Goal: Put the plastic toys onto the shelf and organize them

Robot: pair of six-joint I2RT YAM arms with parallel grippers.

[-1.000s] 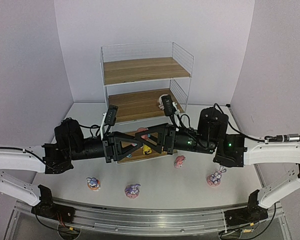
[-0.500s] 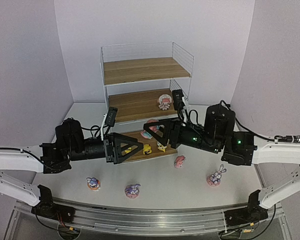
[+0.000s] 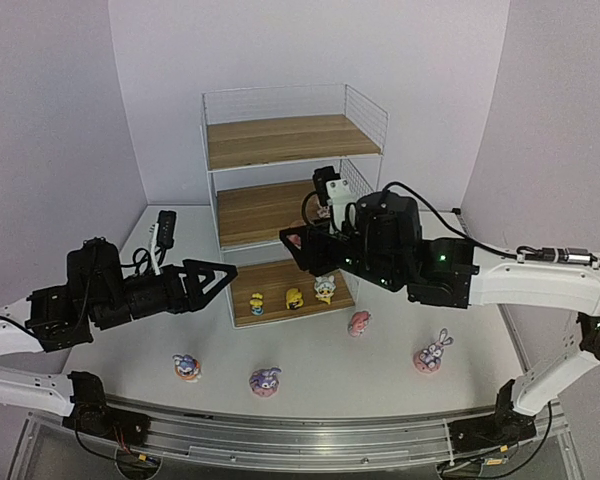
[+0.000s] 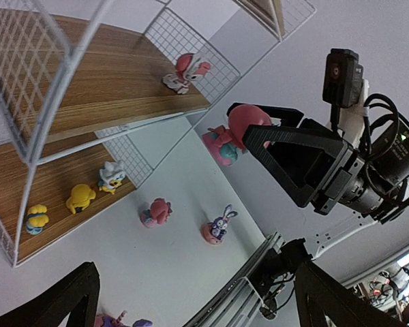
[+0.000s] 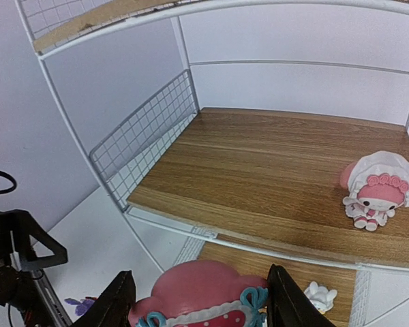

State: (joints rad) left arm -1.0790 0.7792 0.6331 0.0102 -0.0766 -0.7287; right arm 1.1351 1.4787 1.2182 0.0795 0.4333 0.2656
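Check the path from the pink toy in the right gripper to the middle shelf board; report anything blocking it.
Nothing visible blocks it. The pink toy in the right gripper faces the shelf's open front. The middle board is bare except one pink-and-white figurine near its right end.

Left arm point(image 3: 90, 295) and right arm point(image 3: 500, 285): white links, black joints, looping black cables; left gripper point(image 3: 225, 272) and right gripper point(image 3: 292, 243) black, triangular-framed.

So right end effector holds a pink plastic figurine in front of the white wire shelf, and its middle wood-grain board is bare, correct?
Not bare: the right wrist view shows a pink-and-white round-headed figurine sitting on the middle wood-grain board, toward its right side. The right end effector does hold a pink plastic figurine in front of the white wire shelf.
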